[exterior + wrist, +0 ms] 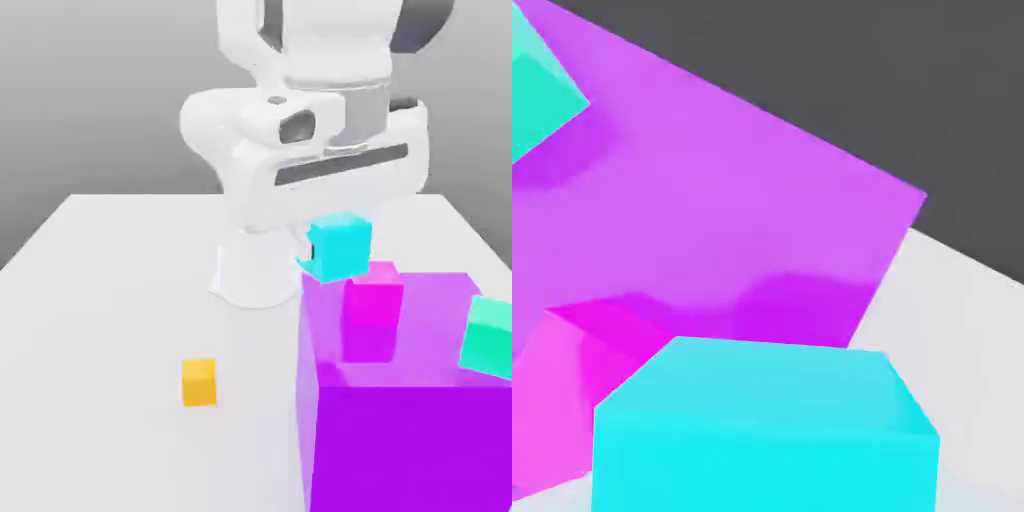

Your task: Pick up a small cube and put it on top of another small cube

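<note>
The small cyan cube hangs in the air right under the white hand, and my gripper is shut on it. It is close in the hand view, cyan cube. The small magenta-pink cube sits just below it, slightly toward the exterior view's right, at the far edge of the large purple cube. Whether the magenta cube stands on the purple block or just behind it I cannot tell. The cyan cube overlaps its upper corner in the picture without resting on it.
A sea-green cube sits tilted at the purple cube's corner on the exterior view's right, also seen as the sea-green cube. A small orange cube lies alone on the white table. The arm's base stands behind.
</note>
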